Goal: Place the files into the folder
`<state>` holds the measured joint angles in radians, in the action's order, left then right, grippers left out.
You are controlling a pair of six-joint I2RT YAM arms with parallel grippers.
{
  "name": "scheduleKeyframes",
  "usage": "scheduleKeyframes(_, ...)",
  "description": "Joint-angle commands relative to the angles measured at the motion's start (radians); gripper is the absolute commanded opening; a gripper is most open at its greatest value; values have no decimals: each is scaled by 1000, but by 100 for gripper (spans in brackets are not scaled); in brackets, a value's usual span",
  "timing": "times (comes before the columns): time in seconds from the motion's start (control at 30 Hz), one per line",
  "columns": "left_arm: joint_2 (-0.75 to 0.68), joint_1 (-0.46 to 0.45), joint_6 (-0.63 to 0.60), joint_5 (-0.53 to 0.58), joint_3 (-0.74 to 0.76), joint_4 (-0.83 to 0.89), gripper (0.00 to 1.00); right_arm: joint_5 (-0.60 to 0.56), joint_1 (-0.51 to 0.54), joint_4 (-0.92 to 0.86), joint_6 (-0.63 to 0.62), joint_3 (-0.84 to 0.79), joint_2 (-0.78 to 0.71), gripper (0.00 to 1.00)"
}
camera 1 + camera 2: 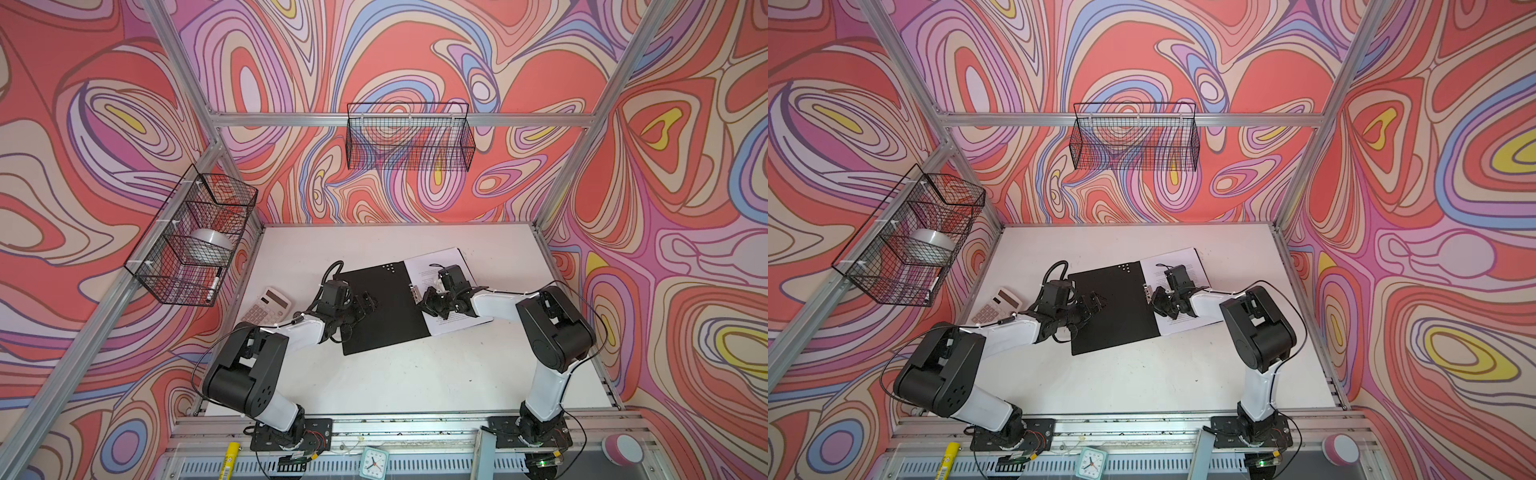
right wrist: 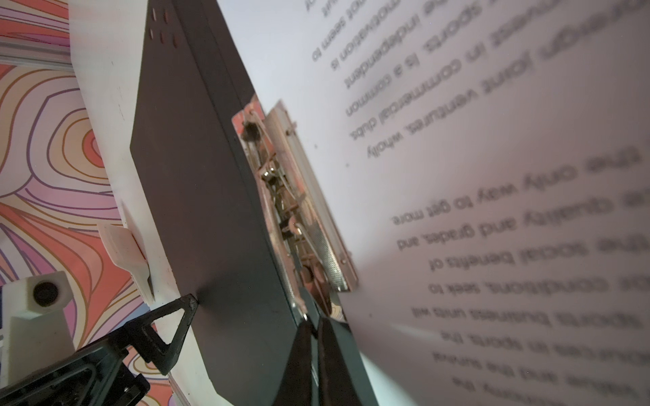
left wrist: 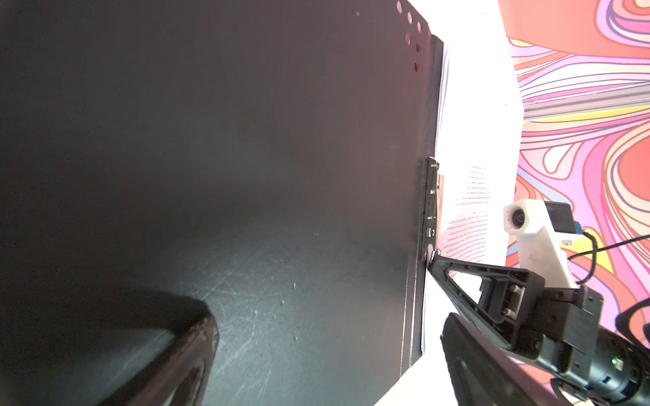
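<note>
The folder (image 1: 382, 307) lies open on the white table, black inside up, in both top views (image 1: 1121, 311). The files (image 1: 432, 270), white printed sheets, lie on its right half beside the metal spine clip (image 2: 292, 211). My left gripper (image 3: 327, 323) hovers open low over the bare left cover (image 3: 246, 175) with nothing between its fingers. My right gripper (image 2: 314, 323) is shut, its tips right at the near end of the clip (image 3: 432, 211), at the edge of the files (image 2: 492, 175). I cannot tell whether it pinches the clip's lever.
A beige calculator (image 1: 270, 307) lies left of the folder, close to my left arm. A wire basket (image 1: 195, 237) holding a tape roll and a marker hangs on the left wall. Another wire basket (image 1: 409, 137) hangs on the back wall. A small clock (image 1: 374, 461) sits at the front rail.
</note>
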<state>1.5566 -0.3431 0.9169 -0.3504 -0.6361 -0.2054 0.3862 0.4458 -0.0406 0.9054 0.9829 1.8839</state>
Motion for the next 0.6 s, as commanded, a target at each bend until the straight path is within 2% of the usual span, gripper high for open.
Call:
scheduleKeyframes(0.0, 76, 20, -26, 96, 52, 248, 100, -251, -19, -286, -4, -73, 134, 0)
scheduleKeyframes(0.13, 71, 21, -32, 98, 51, 244, 100, -255, -18, -278, -3, -84, 160, 0)
scheduleKeyframes(0.27, 70, 20, -33, 94, 56, 242, 100, -204, -12, -239, 4, -96, 176, 0)
scheduleKeyframes(0.4, 61, 20, -29, 96, 66, 238, 100, -174, -10, -251, -6, -63, 107, 0)
scheduleKeyframes(0.57, 69, 20, -30, 96, 66, 235, 100, -165, -10, -345, -50, 44, 20, 0)
